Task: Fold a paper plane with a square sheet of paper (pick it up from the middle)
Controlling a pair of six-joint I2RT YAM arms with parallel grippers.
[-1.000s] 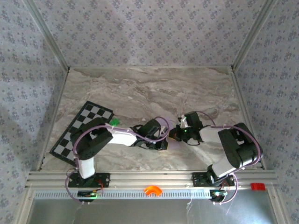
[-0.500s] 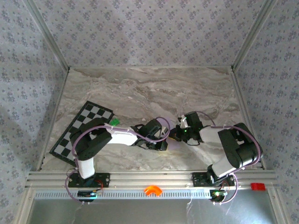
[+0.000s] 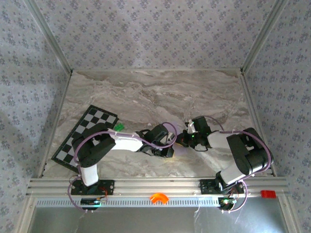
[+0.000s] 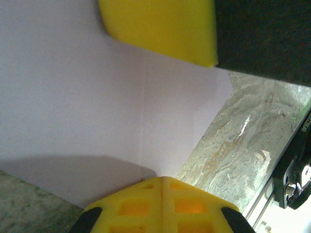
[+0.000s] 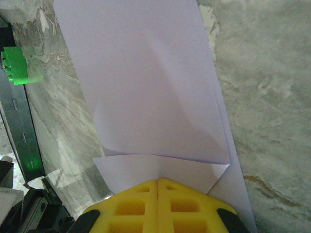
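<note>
A grey-veined marble tabletop (image 3: 146, 92) carries a black-and-white checkered board (image 3: 83, 132), which lies at an angle. Two black-and-white robot arms reach in from the near edge, and their tips meet well to the right of the board. The left arm (image 3: 121, 141) crosses just past the board's right corner. The right arm (image 3: 243, 153) stands on the far side from the board and bends back towards it.

The square sheet of pale lilac paper (image 5: 146, 87) lies flat on the tabletop under both arm tips, well to the right of the board. It is already creased. In the right wrist view an upper layer lies over a lower one, and a folded corner tucks in towards the fingertips. In the left wrist view the sheet (image 4: 73, 97) shows a straight crease running up from the fingertips.

The left pincer (image 4: 162, 182) has its yellow pads pressed together, with only a seam between them. Its tip sits at the edge of the paper. Whether paper is caught in that seam cannot be told. The right pincer (image 5: 158, 182) is likewise fully closed, pads meeting, with its tip at the folded corner.

A tiny green block (image 3: 118, 127) sits just beside the board's right corner, clear of the paper.
</note>
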